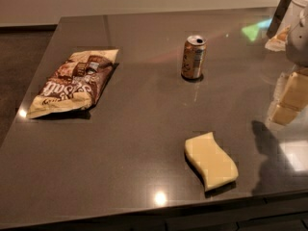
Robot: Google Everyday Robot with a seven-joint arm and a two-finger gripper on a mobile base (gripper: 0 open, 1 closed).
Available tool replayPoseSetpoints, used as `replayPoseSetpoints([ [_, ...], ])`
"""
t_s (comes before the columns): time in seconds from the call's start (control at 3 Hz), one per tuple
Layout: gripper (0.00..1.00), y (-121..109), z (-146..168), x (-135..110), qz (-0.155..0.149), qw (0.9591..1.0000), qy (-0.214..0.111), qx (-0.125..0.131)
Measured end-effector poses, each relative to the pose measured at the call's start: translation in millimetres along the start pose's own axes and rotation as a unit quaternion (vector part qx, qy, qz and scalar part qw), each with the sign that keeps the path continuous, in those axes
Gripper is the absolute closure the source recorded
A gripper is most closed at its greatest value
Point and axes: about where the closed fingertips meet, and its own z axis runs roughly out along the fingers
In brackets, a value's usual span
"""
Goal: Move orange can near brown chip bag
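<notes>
The orange can (193, 57) stands upright on the dark table (139, 129), right of centre toward the back. The brown chip bag (72, 81) lies flat at the left side of the table, well apart from the can. My gripper (297, 32) shows only partly at the right edge of the camera view, pale and grey. It is to the right of the can, apart from it, and holds nothing that I can see.
A pale yellow wavy sponge (211, 160) lies near the table's front edge, in front of the can. The pale tan shapes (291, 97) are the gripper's open fingers, well above the glossy tabletop. The floor drops away left of the table.
</notes>
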Motion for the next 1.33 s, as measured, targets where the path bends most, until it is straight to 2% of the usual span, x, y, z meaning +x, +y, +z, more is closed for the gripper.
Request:
replayPoseSetpoints([
  [0.33, 0.0, 0, 0, 0, 0.0, 1.0, 0.0, 0.0],
  [0.67, 0.0, -15, 6, -4, 0.014, 0.9999, -0.004, 0.004],
  [1.0, 0.0, -45, 19, -13, 0.043, 0.9987, -0.025, 0.011],
  [1.33, 0.0, -85, 35, -25, 0.085, 0.9942, -0.061, 0.024],
])
